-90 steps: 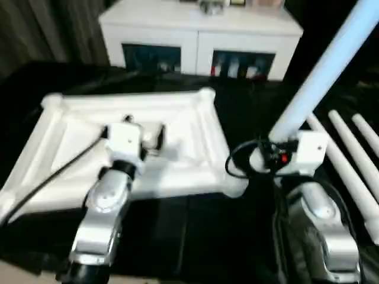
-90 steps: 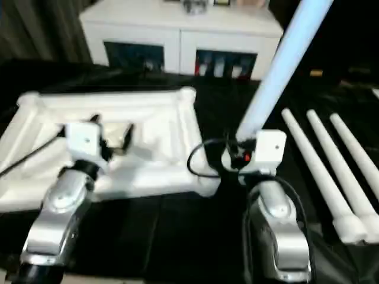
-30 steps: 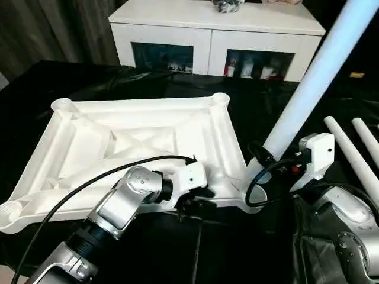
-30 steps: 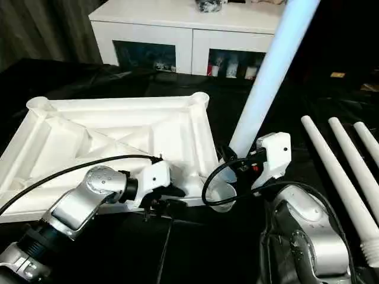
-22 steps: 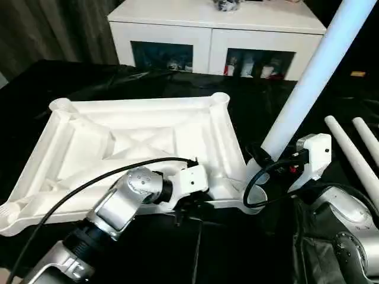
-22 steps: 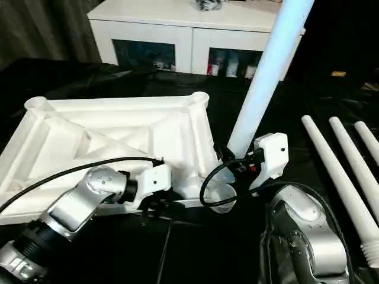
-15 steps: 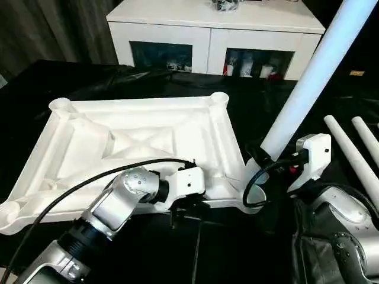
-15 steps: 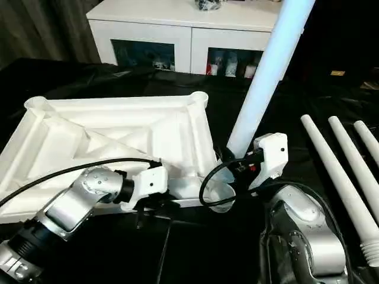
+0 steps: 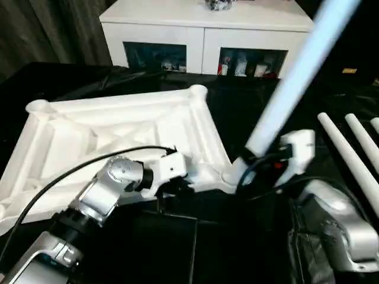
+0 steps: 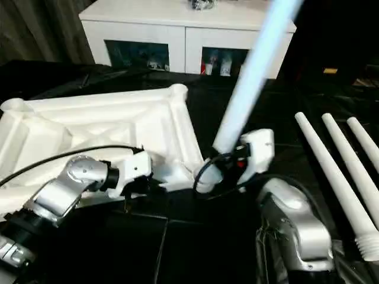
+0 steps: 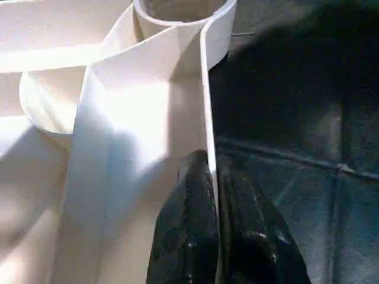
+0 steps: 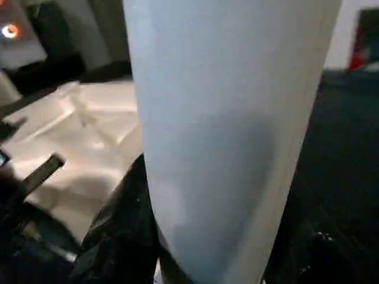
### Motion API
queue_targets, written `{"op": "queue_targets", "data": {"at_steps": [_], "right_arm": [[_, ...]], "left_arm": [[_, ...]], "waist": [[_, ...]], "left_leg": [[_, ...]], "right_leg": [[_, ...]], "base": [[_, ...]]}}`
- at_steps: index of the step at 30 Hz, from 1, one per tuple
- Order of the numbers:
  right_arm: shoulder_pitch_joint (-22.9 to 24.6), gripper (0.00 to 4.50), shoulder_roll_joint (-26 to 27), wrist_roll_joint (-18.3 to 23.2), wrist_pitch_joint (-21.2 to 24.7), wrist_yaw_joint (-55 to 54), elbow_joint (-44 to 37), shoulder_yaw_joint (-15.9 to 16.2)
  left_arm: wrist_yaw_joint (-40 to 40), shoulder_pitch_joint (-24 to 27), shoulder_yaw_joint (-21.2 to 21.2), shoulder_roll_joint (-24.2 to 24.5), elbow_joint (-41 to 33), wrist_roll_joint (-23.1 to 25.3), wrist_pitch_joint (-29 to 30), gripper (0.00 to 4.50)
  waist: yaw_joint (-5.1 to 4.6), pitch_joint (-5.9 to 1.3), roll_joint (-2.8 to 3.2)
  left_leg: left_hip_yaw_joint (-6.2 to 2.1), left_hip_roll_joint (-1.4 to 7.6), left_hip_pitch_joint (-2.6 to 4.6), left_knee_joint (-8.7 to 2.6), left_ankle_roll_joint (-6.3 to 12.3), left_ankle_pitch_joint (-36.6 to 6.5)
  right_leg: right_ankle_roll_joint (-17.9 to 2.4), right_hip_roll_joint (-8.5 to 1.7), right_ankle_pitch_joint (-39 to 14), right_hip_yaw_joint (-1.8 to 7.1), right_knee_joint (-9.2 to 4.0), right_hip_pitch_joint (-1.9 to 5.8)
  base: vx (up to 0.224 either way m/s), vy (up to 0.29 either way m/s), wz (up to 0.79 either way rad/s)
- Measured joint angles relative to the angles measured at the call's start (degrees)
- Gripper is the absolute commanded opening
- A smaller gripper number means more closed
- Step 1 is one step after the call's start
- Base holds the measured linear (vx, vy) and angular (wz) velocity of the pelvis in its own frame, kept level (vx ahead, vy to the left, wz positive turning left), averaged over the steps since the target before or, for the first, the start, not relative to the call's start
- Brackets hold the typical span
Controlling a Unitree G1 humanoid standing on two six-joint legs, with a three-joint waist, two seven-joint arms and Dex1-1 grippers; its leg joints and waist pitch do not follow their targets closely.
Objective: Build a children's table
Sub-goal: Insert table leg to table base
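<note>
Head cameras look down on the white tabletop lying underside up on a black table, tilted, with a white cabinet behind. At its near rim sits the left end effector; the right end effector grips a long white leg whose lower end meets the near right corner socket. Spare legs lie on the right. Left wrist view: black fingers pinched narrowly on the thin rim wall, one each side. Right wrist view: the leg fills the space between the dark fingers, clasped around it.
</note>
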Motion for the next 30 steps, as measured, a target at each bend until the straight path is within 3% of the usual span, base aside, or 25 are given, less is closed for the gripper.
{"op": "queue_targets", "data": {"at_steps": [14, 30], "right_arm": [[-7.56, 1.86, -2.13, -2.39, 1.70, 3.91, 6.57, 4.17], [-9.16, 1.86, -2.97, -3.25, 3.79, 5.26, 8.04, 5.12]], "left_arm": [[-0.36, -0.28, 0.02, -0.64, 0.70, 0.60, -1.15, 0.00], [-0.59, -0.54, 0.04, -1.03, 1.31, 1.24, -1.69, 0.00]], "waist": [[0.17, 0.11, -0.20], [0.22, 0.04, -0.37]], "left_leg": [[0.14, 0.02, 0.04, -0.01, 0.01, 0.00], [0.16, 0.05, 0.07, -0.01, 0.00, 0.00]], "right_leg": [[-0.01, -0.01, 0.00, 0.06, -0.08, 0.03], [-0.01, -0.01, 0.00, 0.05, -0.07, 0.04]], "base": [[0.000, 0.000, 0.00], [0.000, 0.000, 0.00]]}}
